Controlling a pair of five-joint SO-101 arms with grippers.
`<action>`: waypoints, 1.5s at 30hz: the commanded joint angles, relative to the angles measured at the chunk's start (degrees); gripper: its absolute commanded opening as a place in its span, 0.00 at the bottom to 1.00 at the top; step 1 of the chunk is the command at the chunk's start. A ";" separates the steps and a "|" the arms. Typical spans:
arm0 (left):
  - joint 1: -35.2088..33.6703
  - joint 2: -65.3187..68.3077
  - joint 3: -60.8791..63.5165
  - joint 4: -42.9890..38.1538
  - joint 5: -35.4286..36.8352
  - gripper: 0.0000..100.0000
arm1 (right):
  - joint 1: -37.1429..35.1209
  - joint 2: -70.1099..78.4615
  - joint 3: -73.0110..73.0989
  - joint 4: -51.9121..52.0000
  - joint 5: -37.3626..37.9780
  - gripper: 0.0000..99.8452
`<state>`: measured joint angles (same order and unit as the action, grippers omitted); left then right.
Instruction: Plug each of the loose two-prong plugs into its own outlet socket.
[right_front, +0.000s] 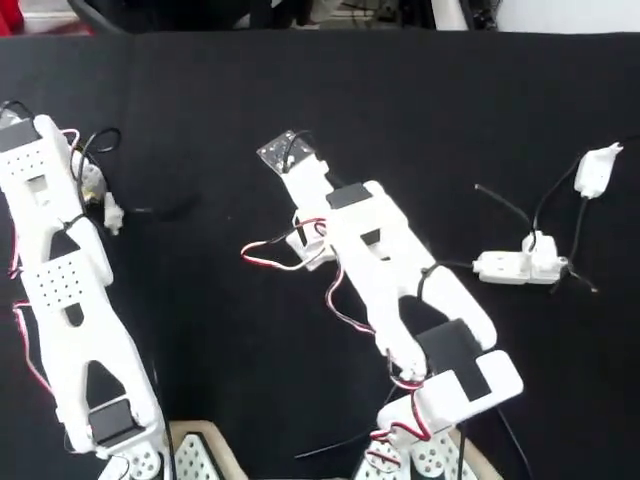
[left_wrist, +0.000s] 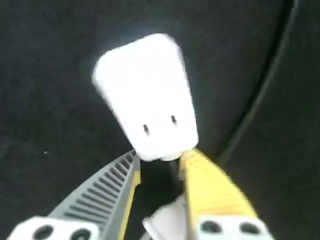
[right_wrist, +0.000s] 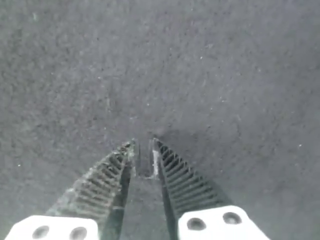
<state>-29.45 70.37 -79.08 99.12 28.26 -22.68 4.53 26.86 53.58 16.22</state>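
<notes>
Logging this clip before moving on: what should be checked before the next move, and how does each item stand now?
1. Left gripper holds white block by its end: not yet.
2. Block's two slots in sight: ok.
3. Right gripper shut, empty, above black cloth: ok.
4. White pair on the cloth fully mated: cannot tell.
5. Corded white piece beyond it plugged in: not ok, lies alone.

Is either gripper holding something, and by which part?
The left gripper is still closing on the white outlet socket at the end nearest its two slots. The right gripper holds nothing.
</notes>
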 joint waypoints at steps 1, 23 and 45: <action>-0.13 -0.62 -1.80 1.76 -4.40 0.10 | -1.05 -0.40 -0.22 -0.79 0.35 0.05; -0.92 -49.76 39.87 -1.58 -28.66 0.09 | -0.88 -0.31 -0.13 -0.70 3.08 0.05; -6.11 -23.30 38.37 -32.09 -8.18 0.30 | -1.05 -0.31 1.10 -1.93 3.08 0.05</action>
<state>-36.92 44.70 -34.15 67.21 17.54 -22.68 4.53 28.09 52.44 19.03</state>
